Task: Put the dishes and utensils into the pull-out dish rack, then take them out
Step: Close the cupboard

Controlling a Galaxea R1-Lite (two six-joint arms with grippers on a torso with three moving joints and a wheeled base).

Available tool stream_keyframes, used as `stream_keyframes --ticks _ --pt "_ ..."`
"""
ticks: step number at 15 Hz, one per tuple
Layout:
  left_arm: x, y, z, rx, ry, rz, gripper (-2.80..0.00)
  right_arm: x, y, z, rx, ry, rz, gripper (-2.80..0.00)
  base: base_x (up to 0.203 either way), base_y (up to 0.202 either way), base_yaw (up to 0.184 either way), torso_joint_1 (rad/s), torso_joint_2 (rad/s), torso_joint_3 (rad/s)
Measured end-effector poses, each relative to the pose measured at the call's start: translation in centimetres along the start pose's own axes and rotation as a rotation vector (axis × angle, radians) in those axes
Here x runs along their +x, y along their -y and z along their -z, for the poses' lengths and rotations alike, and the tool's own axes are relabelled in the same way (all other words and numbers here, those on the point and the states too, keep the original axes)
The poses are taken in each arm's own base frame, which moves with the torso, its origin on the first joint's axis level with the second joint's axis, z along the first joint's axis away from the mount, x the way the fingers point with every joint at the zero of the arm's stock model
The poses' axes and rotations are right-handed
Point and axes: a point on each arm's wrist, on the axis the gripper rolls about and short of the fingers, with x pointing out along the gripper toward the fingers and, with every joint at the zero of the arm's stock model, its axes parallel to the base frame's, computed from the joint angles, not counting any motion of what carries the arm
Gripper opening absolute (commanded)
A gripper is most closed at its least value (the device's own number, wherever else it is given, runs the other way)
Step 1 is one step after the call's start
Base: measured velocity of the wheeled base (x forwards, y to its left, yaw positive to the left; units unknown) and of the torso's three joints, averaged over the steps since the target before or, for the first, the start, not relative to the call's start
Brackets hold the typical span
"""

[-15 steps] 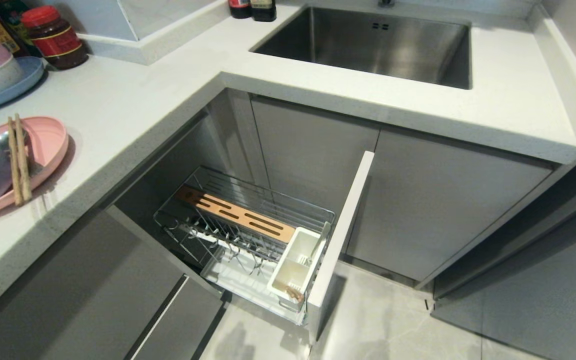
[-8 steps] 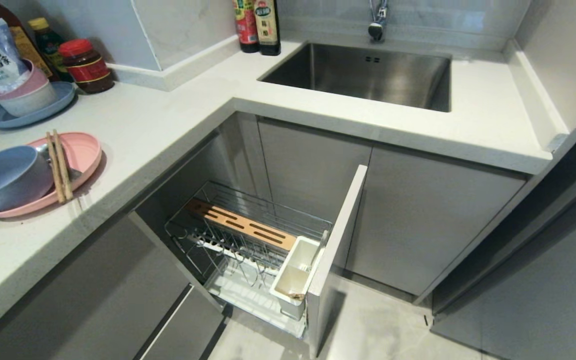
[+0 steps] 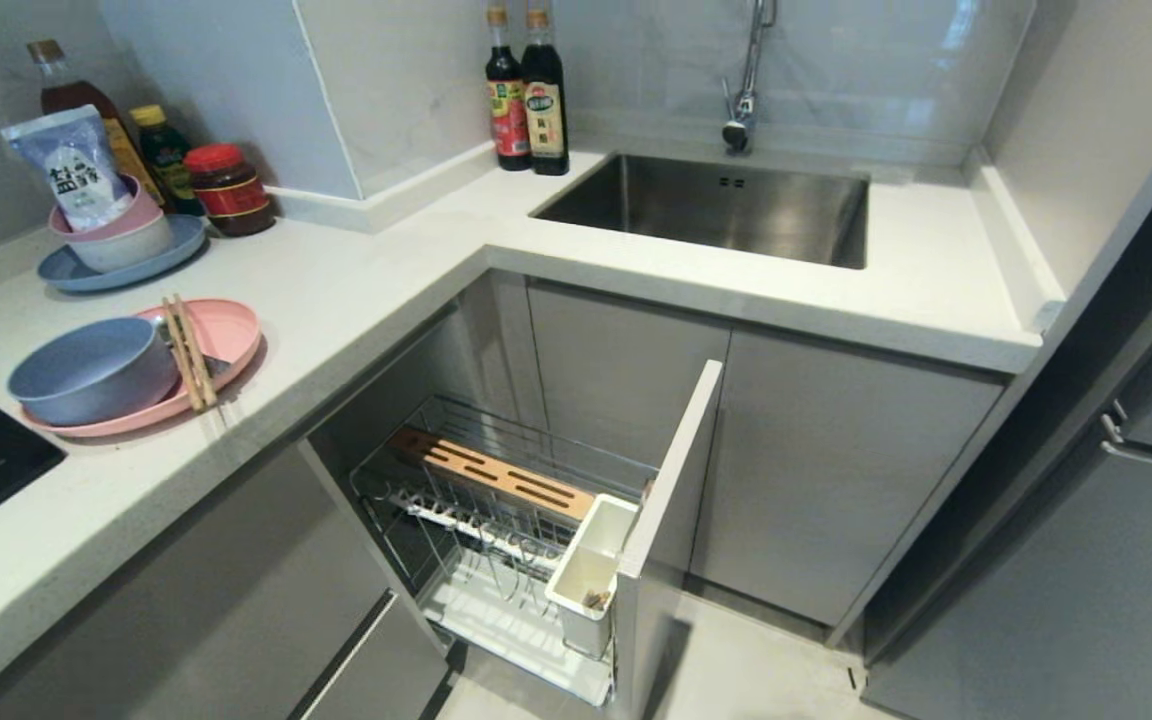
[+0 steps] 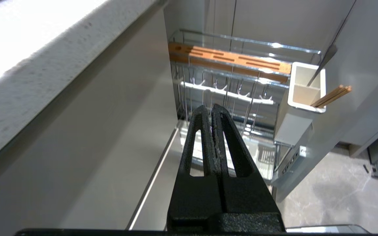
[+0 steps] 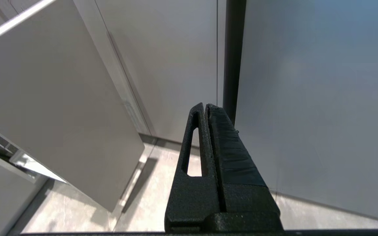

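the pull-out dish rack (image 3: 496,520) stands drawn out of the cabinet under the white bench (image 3: 356,290), its chrome wires bare of dishes. a wooden slotted block (image 3: 491,472) lies along its far side, and the white cutlery box (image 3: 588,575) sits against the pale front panel (image 3: 671,480). in the left wrist view a pair of chopsticks (image 4: 331,96) and a thin metal handle (image 4: 322,65) lean out of that box.

up on the bench, the pink plate (image 3: 226,335) carries the light-blue bowl (image 3: 91,368) on its left part; a second pair of chopsticks (image 3: 189,352) lies across the plate just beside the bowl, with a spoon (image 3: 216,364) partly hidden beneath them. farther back a blue-grey plate (image 3: 66,270) holds stacked bowls (image 3: 121,235) with a white packet (image 3: 71,165) in them.

neither arm shows in the head view. the left claw (image 4: 211,109) hangs in front of the rack, fingers pressed together and gripping nothing. the right claw (image 5: 205,108) is likewise closed and empty, facing grey cabinet doors (image 5: 162,65) and the floor (image 5: 143,196).
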Motion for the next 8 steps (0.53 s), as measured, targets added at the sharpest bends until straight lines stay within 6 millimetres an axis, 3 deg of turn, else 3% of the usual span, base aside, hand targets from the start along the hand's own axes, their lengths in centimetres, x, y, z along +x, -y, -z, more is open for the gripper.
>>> stream_keyframes --ticks 8 --pt "0.0 0.0 -0.01 0.0 0.0 0.0 -2.8 0.0 0.0 0.0 0.0 0.0 0.0 -2.8 0.0 0.0 0.0 0.003 0.0 0.201"
